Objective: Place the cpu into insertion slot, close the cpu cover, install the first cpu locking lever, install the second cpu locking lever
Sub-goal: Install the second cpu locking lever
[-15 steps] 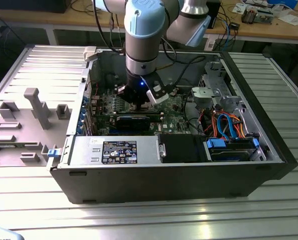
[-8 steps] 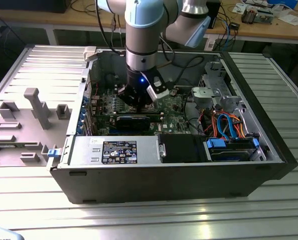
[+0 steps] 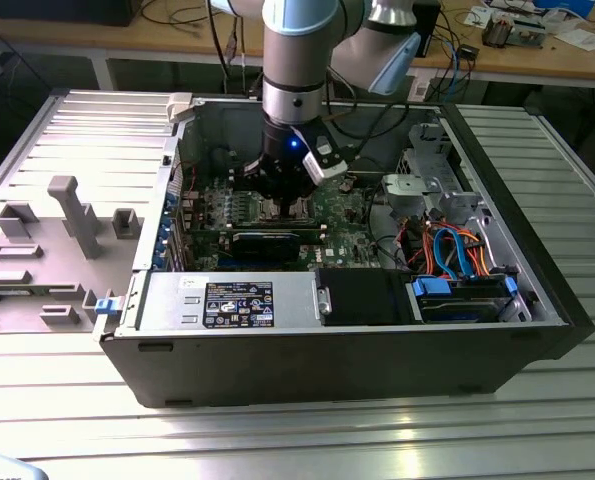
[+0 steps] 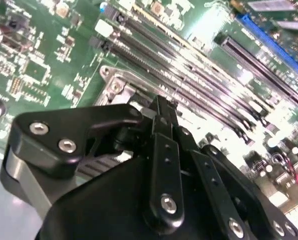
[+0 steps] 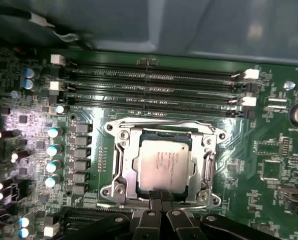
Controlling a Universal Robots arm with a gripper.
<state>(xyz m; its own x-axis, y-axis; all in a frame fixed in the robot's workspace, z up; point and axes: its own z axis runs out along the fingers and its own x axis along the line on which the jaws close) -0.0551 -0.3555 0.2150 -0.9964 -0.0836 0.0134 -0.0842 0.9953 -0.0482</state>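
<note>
Two steps look done: the flat silvery-grey square cpu [image 5: 164, 167] sits in the metal-rimmed insertion slot [image 5: 119, 165], thin silvery cpu cover [image 5: 161, 131] closed over it. Black end effector [image 5: 161, 197], clenched empty, touches its edge; levers remain.

We see an open black computer case [image 3: 327, 360] lying on a ribbed grey metal table [image 3: 277, 440]. Orange and blue cables [image 3: 455, 252] coil inside it. Long dark memory slots [image 5: 149, 87] cross the green circuit board [image 5: 269, 150].
</note>
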